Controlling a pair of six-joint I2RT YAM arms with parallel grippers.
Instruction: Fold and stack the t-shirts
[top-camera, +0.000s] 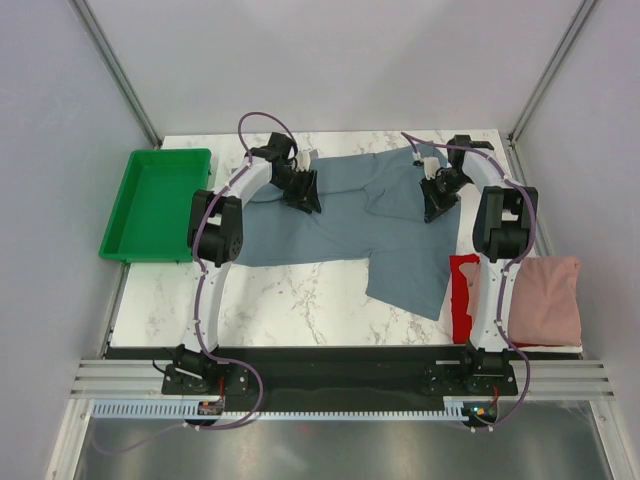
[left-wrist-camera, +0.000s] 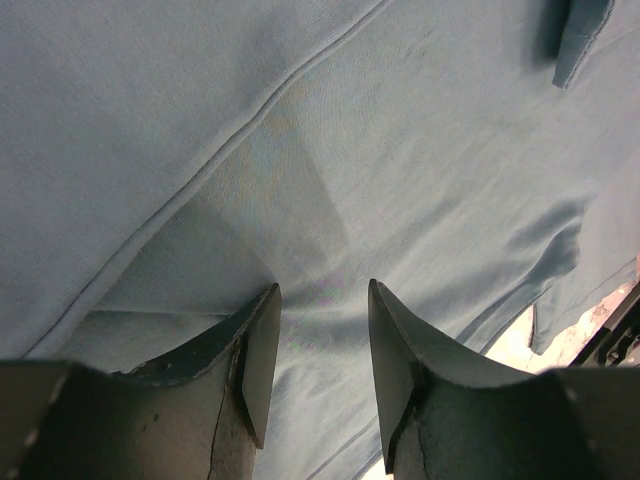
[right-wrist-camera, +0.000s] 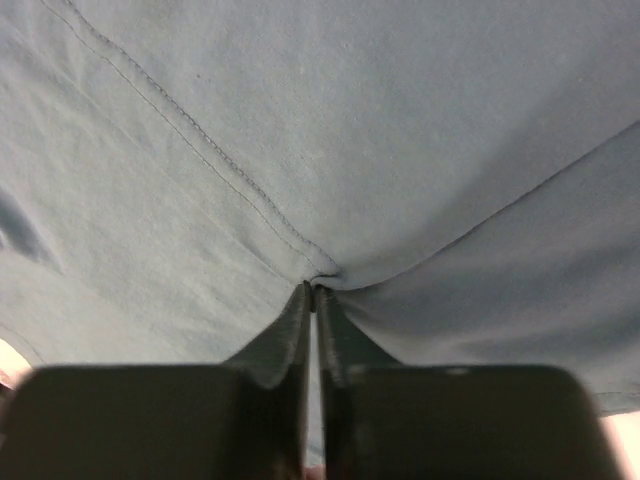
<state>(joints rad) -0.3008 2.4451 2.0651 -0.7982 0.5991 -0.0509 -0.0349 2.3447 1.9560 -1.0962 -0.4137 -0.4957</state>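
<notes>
The slate blue-grey t-shirt (top-camera: 340, 225) lies spread over the middle and back of the table. My left gripper (top-camera: 303, 196) stands on its left part, open, the cloth (left-wrist-camera: 330, 150) lying flat between the fingers. My right gripper (top-camera: 436, 207) is on its right part, shut on a pinched fold of the blue-grey cloth (right-wrist-camera: 330, 150) next to a stitched seam. A bright red tray shows as a strip at the right, partly under the right arm. The dusty pink t-shirt (top-camera: 548, 300) lies beside it, at the table's right edge.
A green plastic tray (top-camera: 157, 203) sits at the left edge of the table. Bare marble table (top-camera: 280, 305) shows in front of the blue-grey shirt. White walls and metal frame posts stand around the table.
</notes>
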